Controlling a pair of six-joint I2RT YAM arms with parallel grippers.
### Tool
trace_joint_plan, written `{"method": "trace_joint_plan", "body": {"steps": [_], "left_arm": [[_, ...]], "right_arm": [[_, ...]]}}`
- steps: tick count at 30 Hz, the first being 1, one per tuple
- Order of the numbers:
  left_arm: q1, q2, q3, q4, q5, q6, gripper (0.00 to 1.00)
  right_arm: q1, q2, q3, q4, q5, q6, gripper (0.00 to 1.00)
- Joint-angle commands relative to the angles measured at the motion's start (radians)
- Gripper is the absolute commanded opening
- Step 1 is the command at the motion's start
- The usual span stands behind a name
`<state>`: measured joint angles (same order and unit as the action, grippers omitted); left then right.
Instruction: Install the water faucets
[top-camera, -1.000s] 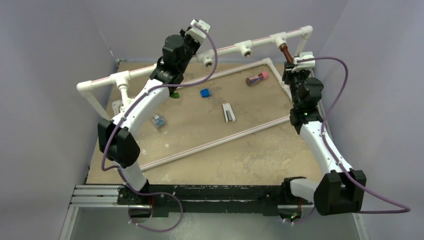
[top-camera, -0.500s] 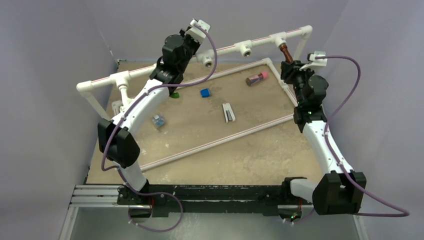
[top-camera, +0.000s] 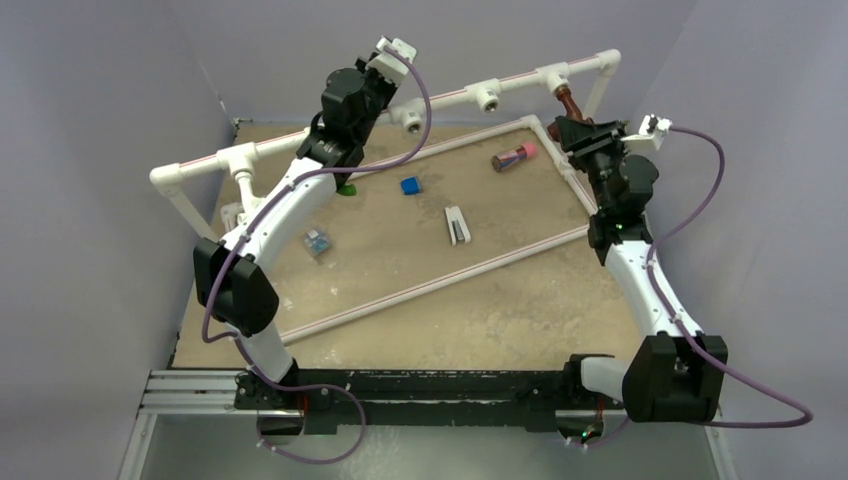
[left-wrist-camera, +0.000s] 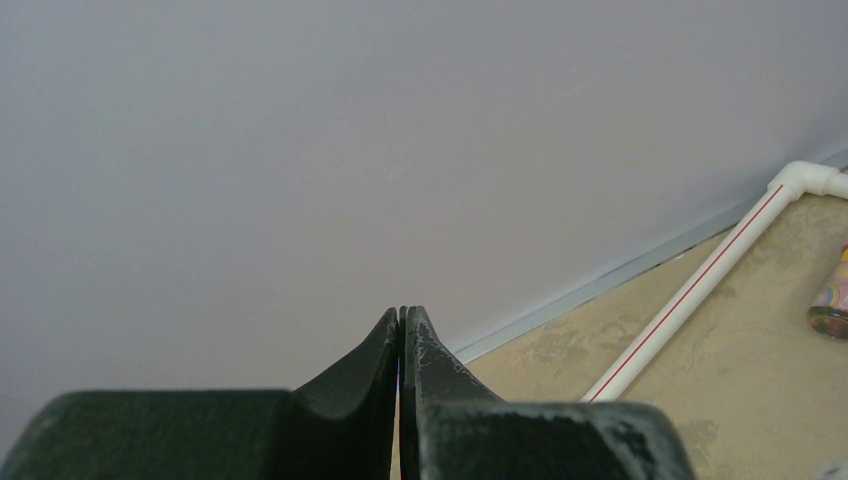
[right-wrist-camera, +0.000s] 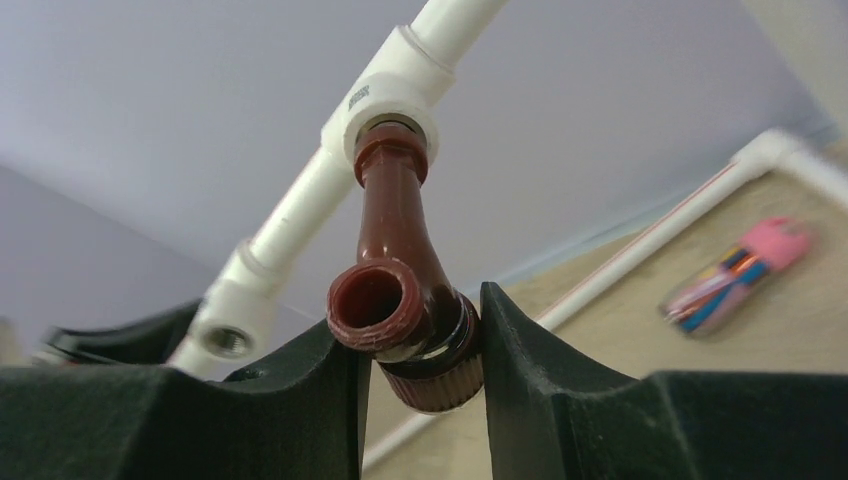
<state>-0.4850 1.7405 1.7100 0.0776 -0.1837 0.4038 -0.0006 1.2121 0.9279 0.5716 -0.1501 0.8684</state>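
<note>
The reddish-brown faucet hangs from the right T-fitting of the raised white pipe, with its threaded end in the fitting. My right gripper is shut on this faucet; in the right wrist view the gripper has one finger on each side of its lower ribbed cap. The green faucet lies on the board, mostly hidden by my left arm. My left gripper is held high near the back wall; its jaws are shut and empty. I cannot make out the white faucet.
Two empty T-fittings sit on the raised pipe. On the board lie a pink-capped cylinder, a blue block, a white and dark clip and a small bluish piece. Floor pipes cross it.
My right wrist has rolled, its camera swinging from above the gripper to the right side, while staying on the reddish-brown faucet. The left arm has barely moved.
</note>
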Motion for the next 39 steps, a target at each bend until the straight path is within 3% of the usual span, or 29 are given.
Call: {"method": "trace_joint_plan", "body": {"steps": [1, 5, 10, 13, 16, 21, 28, 35, 39], "left_arm": [[-0.071, 0.028, -0.047, -0.145, 0.142, -0.053, 0.0], [-0.071, 0.028, -0.046, -0.145, 0.14, -0.051, 0.0], [-0.072, 0.031, -0.043, -0.148, 0.143, -0.054, 0.0], [-0.073, 0.031, -0.043, -0.148, 0.141, -0.053, 0.0], [-0.072, 0.032, -0.043, -0.149, 0.137, -0.052, 0.0], [-0.072, 0.03, -0.046, -0.147, 0.131, -0.047, 0.0], [-0.072, 0.03, -0.046, -0.147, 0.13, -0.045, 0.0], [-0.072, 0.032, -0.046, -0.147, 0.13, -0.045, 0.0], [-0.073, 0.035, -0.044, -0.146, 0.13, -0.044, 0.0]], "right_arm": [[0.07, -0.042, -0.027, 0.366, -0.227, 0.511, 0.03], [0.071, -0.042, -0.11, 0.5, -0.174, 0.718, 0.08], [0.071, -0.027, -0.132, 0.585, -0.169, 0.814, 0.17], [0.071, -0.028, -0.125, 0.544, -0.204, 0.809, 0.32], [0.071, -0.044, -0.105, 0.465, -0.207, 0.763, 0.53], [0.068, -0.052, -0.078, 0.4, -0.239, 0.665, 0.67], [0.035, -0.114, -0.045, 0.19, -0.268, 0.499, 0.78], [-0.082, -0.224, -0.08, 0.034, -0.32, 0.345, 0.82], [-0.123, -0.241, -0.029, -0.142, -0.323, 0.178, 0.87]]}}
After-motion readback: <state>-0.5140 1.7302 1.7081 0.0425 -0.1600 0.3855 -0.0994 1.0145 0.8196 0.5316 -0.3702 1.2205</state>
